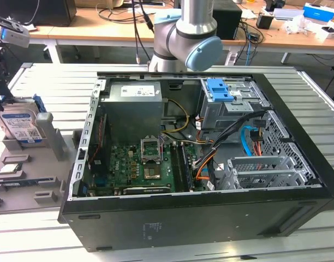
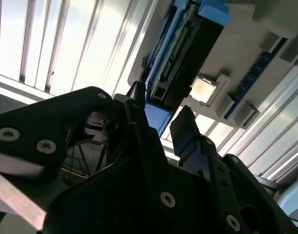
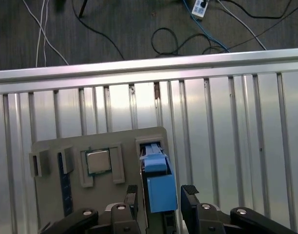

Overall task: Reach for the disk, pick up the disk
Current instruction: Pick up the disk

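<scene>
The disk stands on edge in a slot of the grey holder at the exterior view's left, its white-and-blue label facing the camera. My gripper hangs right above it. In the first wrist view the disk's blue-framed top edge lies between my two black fingers, one on each side with a gap to the frame. The second wrist view shows the same: the gripper is open, the blue frame sits between the fingertips, and the disk's edge runs beyond them.
A small silver chip lies in a recess of the holder beside the disk. The open computer case takes up the middle of the slatted metal table, with a blue bracket inside. The table edge is near the holder, cables on the floor beyond.
</scene>
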Robot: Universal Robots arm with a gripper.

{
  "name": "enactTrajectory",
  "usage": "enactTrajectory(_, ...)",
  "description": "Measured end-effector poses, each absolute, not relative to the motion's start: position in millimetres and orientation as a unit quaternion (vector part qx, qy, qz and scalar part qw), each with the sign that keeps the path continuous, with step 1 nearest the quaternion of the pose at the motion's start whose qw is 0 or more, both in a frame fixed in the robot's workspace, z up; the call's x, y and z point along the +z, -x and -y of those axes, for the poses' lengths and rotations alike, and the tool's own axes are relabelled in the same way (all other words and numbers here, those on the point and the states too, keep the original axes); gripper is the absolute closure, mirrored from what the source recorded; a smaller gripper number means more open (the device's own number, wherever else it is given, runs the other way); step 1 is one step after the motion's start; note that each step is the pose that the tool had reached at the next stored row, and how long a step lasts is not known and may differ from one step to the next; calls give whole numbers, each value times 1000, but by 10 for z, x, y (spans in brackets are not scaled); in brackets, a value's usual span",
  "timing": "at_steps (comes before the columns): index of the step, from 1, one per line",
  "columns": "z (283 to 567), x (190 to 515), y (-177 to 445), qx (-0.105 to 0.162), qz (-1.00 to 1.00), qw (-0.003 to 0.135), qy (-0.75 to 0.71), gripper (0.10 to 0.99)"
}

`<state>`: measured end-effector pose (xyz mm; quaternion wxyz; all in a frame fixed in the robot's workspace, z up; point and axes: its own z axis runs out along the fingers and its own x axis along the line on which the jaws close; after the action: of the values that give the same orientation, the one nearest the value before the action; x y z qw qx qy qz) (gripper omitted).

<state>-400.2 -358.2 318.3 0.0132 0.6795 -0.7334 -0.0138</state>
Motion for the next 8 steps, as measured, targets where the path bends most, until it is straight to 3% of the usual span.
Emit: enactTrajectory(8, 3575, 3069, 4004, -14, 719, 13, -695, 604)
